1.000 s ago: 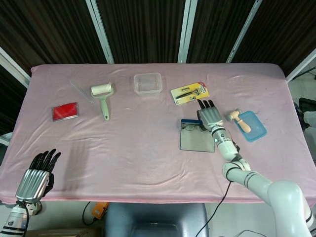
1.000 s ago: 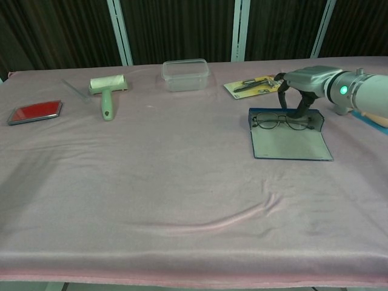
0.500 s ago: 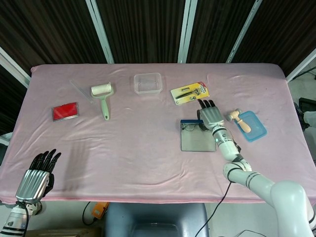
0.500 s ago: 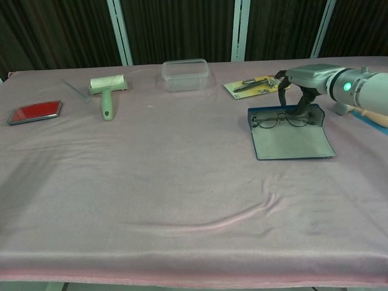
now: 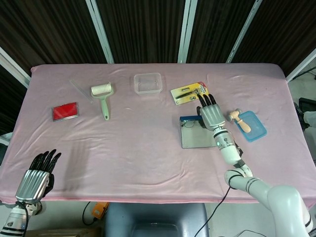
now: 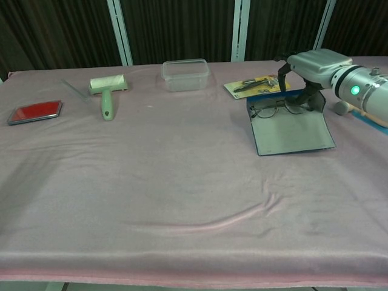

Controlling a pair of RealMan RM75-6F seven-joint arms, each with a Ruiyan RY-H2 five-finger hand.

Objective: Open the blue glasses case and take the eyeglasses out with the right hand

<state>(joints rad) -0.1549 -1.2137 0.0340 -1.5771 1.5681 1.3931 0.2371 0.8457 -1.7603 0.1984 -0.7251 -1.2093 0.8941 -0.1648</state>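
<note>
Open at right of centre, its far edge lifted off the table by the right hand, the blue glasses case (image 5: 197, 132) shows its grey lining, with the eyeglasses (image 6: 277, 109) at its far edge. The right hand (image 5: 211, 113) covers that edge from above in the head view; the chest view shows its dark fingers (image 6: 314, 96) gripping the case's far edge, though whether they pinch the frames too cannot be told. Only the head view shows the left hand (image 5: 35, 177), lower left, fingers apart, holding nothing.
</note>
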